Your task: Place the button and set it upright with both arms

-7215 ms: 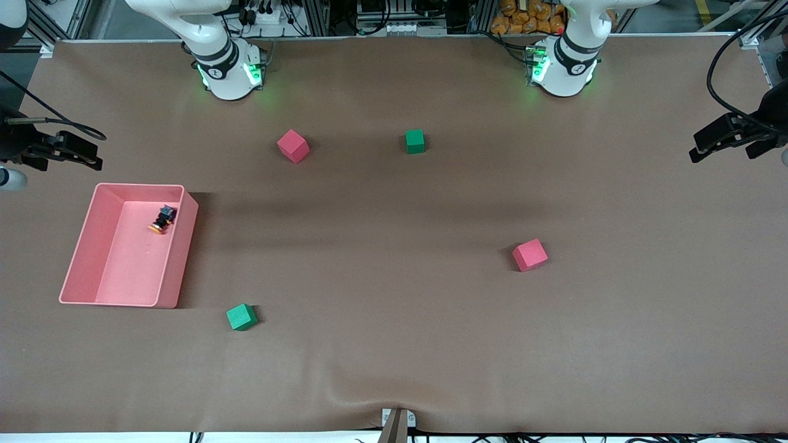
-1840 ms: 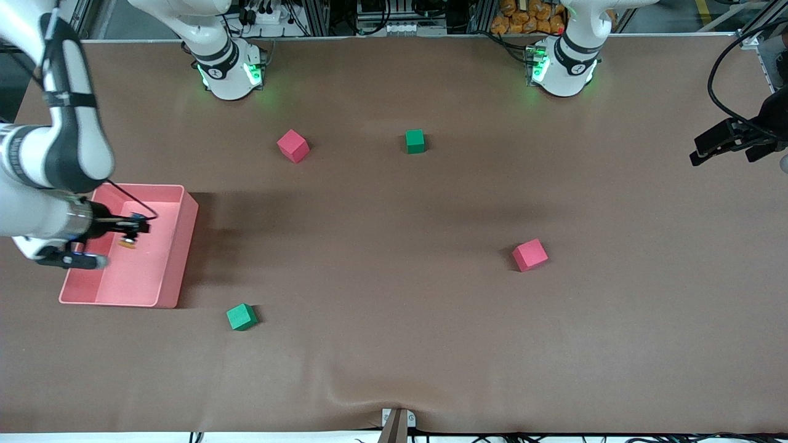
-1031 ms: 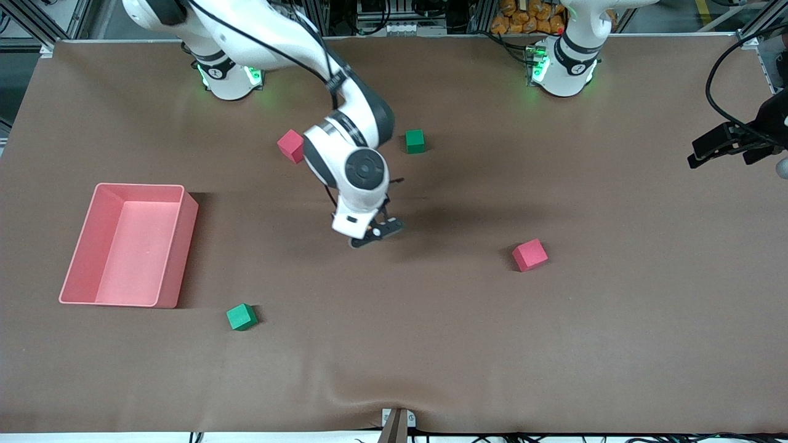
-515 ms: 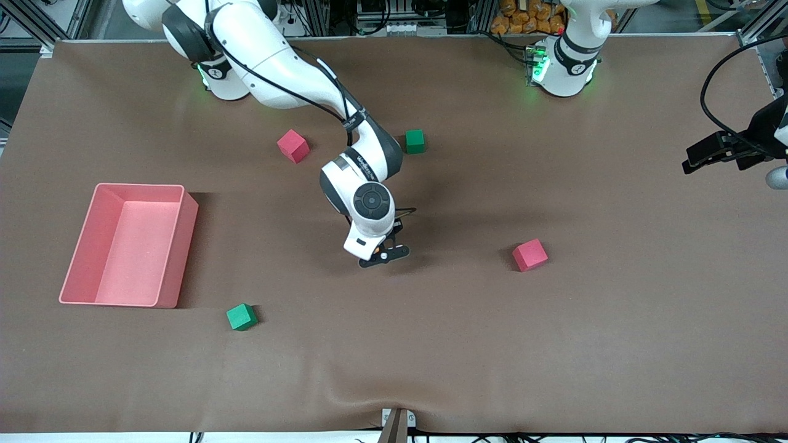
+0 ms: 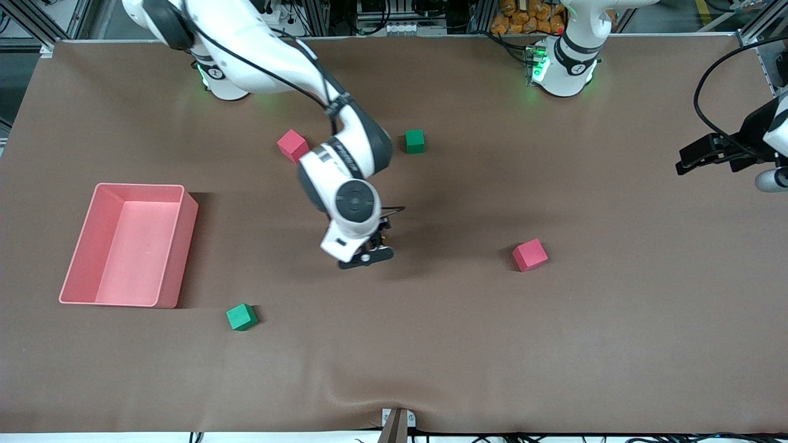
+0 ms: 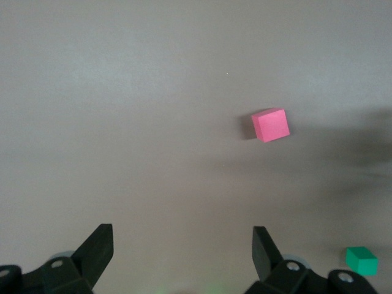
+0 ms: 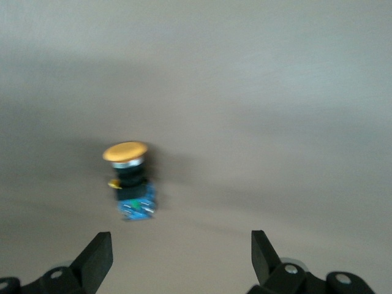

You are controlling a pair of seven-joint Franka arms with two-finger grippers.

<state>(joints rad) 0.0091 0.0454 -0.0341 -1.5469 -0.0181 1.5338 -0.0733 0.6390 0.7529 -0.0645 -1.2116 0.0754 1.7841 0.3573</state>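
The button (image 7: 130, 177), orange cap on a black and blue body, appears to lie on its side on the brown table in the right wrist view. My right gripper (image 7: 180, 257) is open just above it, and its fingers (image 7: 98, 256) do not touch it. In the front view the right gripper (image 5: 368, 251) hangs over the middle of the table and hides the button. My left gripper (image 5: 688, 161) waits open and empty over the left arm's end of the table, and it also shows in the left wrist view (image 6: 182, 251).
An empty pink bin (image 5: 189, 246) stands at the right arm's end. A red cube (image 5: 293, 146) and a green cube (image 5: 415, 141) lie near the bases. Another red cube (image 5: 530, 255) and another green cube (image 5: 241, 317) lie nearer the camera.
The right arm lifted the button out of the pink bin and carried it to the table's middle. The gripper now stands open over it. The left gripper has drifted slightly inward.
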